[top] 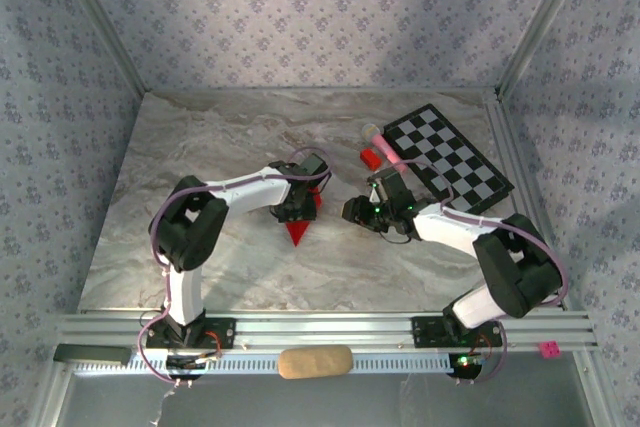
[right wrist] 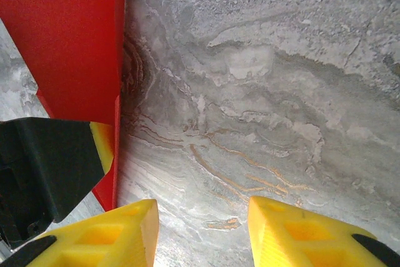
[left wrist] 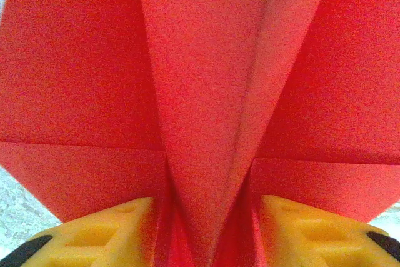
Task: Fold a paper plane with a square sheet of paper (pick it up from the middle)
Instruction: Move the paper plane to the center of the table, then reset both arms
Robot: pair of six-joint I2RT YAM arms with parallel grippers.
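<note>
Quick status from my rig. My left tool is down on the red paper, about the middle of the tabletop. The paper is folded to a point, and that point sticks out from under the tool toward the near edge.

From the left wrist cam, the paper's raised centre fold runs straight down between my yellow fingers. A flat wing spreads out on each side, with a cross crease on each wing. The fingers sit one on each side of that fold, close in, but I honestly can't tell whether they're pinching it or just flanking it.

My right tool is just beside the left one, on its right, low over the marble. Its jaws stand partway apart, with marble showing in the gap. In its wrist cam the paper's long straight edge runs up the left side, and the left tool's black body sits in front of the lower part of that edge. Everything right of the edge is bare stone.

Room to move: the left half and the far strip of the tabletop are open. The right side is tighter. A small red block lies just beyond the right tool, and a checkerboard lies tilted, reaching close to the right edge. The near edge ends at the metal rail that carries both arm bases.
</note>
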